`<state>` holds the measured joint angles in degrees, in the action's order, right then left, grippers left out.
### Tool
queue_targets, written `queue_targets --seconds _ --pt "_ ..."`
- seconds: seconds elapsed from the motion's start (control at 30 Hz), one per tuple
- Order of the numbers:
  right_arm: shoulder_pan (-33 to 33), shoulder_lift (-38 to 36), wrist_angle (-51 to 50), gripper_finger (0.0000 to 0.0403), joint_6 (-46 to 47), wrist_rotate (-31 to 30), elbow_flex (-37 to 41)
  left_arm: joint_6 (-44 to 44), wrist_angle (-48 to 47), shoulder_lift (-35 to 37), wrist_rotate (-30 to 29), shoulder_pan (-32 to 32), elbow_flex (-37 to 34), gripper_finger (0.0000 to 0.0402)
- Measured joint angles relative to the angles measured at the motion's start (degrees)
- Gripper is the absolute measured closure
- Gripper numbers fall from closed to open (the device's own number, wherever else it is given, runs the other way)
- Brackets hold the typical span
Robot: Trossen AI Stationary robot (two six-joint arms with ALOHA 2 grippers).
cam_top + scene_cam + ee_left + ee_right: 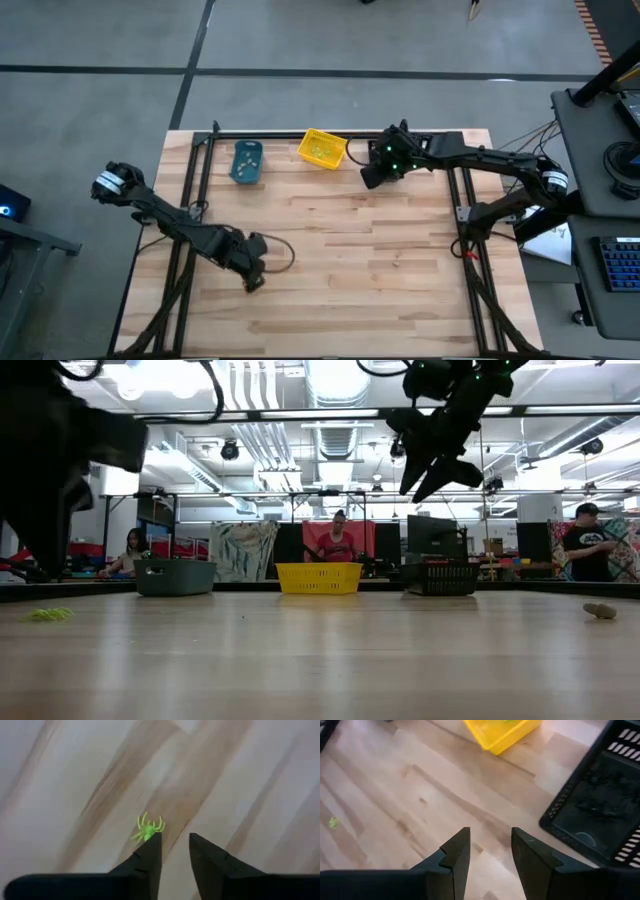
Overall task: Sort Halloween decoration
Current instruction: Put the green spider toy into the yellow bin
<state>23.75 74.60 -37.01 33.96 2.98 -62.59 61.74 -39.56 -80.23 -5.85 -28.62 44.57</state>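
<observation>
Table [400, 290]: three bins along far edge. Right gripper [372, 172] raised by the black bin [600, 805], fingers parted, nothing between them. Left gripper [175, 845] low over the near-left boards, fingers parted, empty. Green spider [148, 829] lies on wood just past one fingertip, off the gap's centre line. Left arm far nearer; likely needs a small sideways shift.

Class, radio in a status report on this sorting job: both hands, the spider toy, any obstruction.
Left hand open, low over the table beside the green spider. Right hand open, raised near the black bin. Nothing in the way.
</observation>
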Motion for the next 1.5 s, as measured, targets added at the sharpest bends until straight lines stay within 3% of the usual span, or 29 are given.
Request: queue_targets --seconds 0.23,0.47,0.6,1.1,1.5 --pt "-4.4 -0.6 -0.2 0.0266 2.5 0.0 0.0 -18.5 1.5 -0.6 -7.9 -7.4 -1.3 0.0268" --pt "-9.9 -0.6 -0.2 0.0266 5.5 0.0 0.0 -19.0 10.0 -0.5 -11.0 -9.9 -7.1 0.0263" --pt "-13.2 -0.6 -0.2 0.0266 7.6 -0.2 0.0 -17.1 10.2 -0.5 -14.8 -9.7 -8.7 0.0271" --pt "-24.6 -0.6 -0.2 0.0266 16.3 -6.6 0.0 -16.5 12.9 -0.2 -10.8 -10.1 -12.4 0.0292" --pt "-31.6 -0.6 0.0 0.0266 21.4 -13.8 0.0 -14.7 12.5 -0.4 -8.9 -10.0 -11.4 0.0369"
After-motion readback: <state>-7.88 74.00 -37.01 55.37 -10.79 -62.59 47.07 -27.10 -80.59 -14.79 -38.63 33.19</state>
